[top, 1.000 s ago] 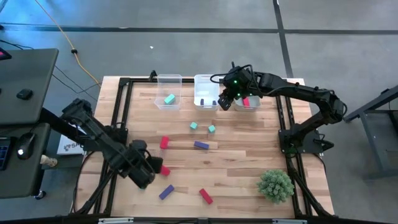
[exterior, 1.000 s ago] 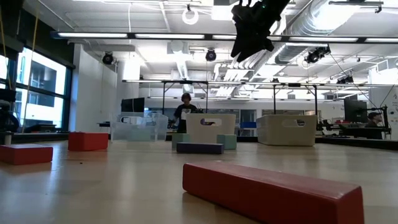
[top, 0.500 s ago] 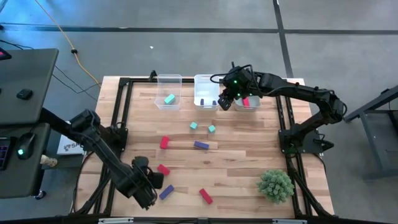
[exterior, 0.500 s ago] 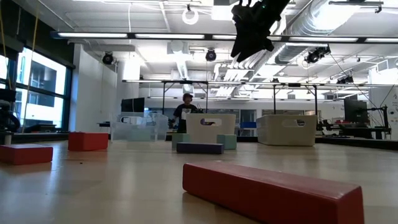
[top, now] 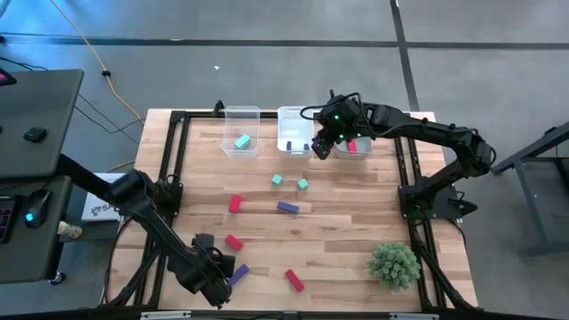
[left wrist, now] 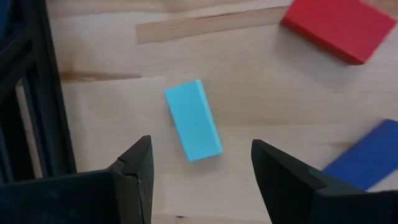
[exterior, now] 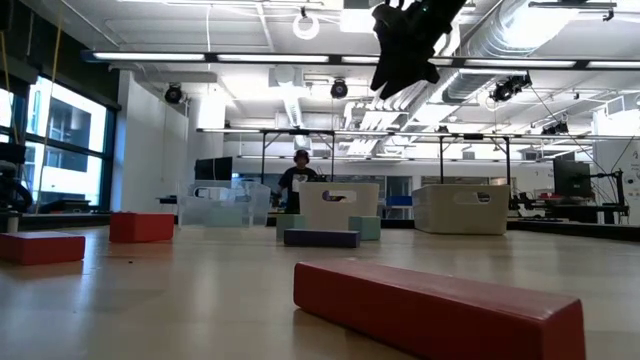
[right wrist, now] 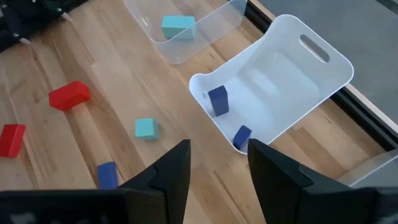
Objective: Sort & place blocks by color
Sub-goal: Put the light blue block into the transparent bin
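Note:
My left gripper (top: 213, 271) is open, low over the table's near left part. Its wrist view (left wrist: 202, 180) shows a teal block (left wrist: 193, 119) lying flat on the wood just ahead of the fingers, untouched. A red block (left wrist: 339, 28) and a purple block (left wrist: 367, 162) lie beside it. My right gripper (top: 324, 142) hovers open above the bins at the far edge (right wrist: 217, 168). Loose on the table are teal blocks (top: 277, 180) (top: 303, 184), red blocks (top: 235, 204) (top: 233, 242) (top: 294, 280) and purple blocks (top: 287, 207) (top: 237, 274).
Three bins stand along the far edge: the left one (top: 242, 120) holds a teal block (top: 242, 141), the middle one (right wrist: 311, 74) two purple blocks (right wrist: 217, 99), the right one a red block (top: 352, 145). A spiky plant ball (top: 394, 264) sits near right. A black frame rail (left wrist: 37, 93) runs beside the teal block.
My left gripper has moved toward the table's near edge, past the red block, and now stands over the near left part beside the purple block. The right arm has kept still and no block has moved.

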Robot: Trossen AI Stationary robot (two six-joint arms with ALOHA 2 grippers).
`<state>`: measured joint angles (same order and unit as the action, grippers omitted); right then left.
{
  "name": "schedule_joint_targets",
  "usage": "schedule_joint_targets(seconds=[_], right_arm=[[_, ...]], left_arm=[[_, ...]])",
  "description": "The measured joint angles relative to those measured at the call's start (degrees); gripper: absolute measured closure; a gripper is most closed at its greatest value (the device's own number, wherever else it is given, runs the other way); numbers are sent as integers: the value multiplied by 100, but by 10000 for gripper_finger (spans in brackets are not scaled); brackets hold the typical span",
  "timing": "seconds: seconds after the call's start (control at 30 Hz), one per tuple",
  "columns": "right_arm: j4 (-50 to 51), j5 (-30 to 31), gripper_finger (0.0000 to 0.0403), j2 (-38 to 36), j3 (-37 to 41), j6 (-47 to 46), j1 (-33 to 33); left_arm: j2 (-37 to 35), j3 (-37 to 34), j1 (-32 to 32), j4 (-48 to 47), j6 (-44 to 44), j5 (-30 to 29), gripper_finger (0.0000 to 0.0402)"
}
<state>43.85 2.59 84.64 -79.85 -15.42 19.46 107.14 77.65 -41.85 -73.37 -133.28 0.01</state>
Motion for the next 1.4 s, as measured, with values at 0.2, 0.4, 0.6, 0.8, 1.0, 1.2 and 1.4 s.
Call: schedule_joint_targets(seconds=[0.2,0.4,0.6,0.8,1.0,1.2,1.4], right_arm=[[26,-186,254,0,0,-10,-2],[30,-223,254,0,0,2,-61],[29,-223,254,2,0,-6,-92],[53,-222,254,2,0,-6,-90],[55,-221,254,2,0,2,-90],[57,-220,254,2,0,44,-90],[68,-218,254,2,0,48,-90]], left_arm=[[107,-40,0,-32,-50,118,213],[-151,-473,2,2,-67,149,213],[-698,-893,2,63,-67,127,213],[-1313,-1768,20,1195,-94,106,213],[-1351,-2114,179,2235,-106,84,213],[-1221,-2116,224,2305,-102,118,213],[-1193,-2116,223,2258,-113,353,213]])
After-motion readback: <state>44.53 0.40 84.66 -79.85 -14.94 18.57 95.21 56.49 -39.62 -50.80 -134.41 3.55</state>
